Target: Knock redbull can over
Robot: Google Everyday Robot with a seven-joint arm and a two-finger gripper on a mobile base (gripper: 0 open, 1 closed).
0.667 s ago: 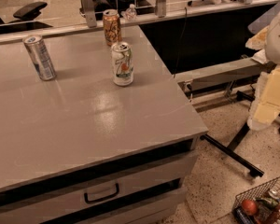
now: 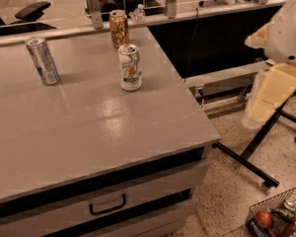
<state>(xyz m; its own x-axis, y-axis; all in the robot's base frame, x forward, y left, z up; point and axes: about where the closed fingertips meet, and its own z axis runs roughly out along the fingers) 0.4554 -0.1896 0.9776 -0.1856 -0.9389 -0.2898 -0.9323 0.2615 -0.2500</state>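
Note:
The redbull can [image 2: 43, 60] is slim, silver and blue, and stands upright at the far left of the grey table [image 2: 98, 132]. A wider white can with green and orange marks [image 2: 130, 67] stands upright near the table's middle back. An orange-brown patterned can [image 2: 119, 28] stands upright behind it. My gripper [image 2: 269, 95] is the cream-coloured part at the right edge of the camera view, below the white arm link [image 2: 288, 31]. It hangs off the table over the floor, far to the right of the redbull can.
The table's right edge [image 2: 202, 107] lies between my arm and the cans. A drawer with a black handle [image 2: 107, 205] is in the table front. A black metal stand [image 2: 251, 152] and a wire basket [image 2: 276, 216] are on the floor at right.
My arm and gripper have shifted slightly to the left. The three cans have not moved.

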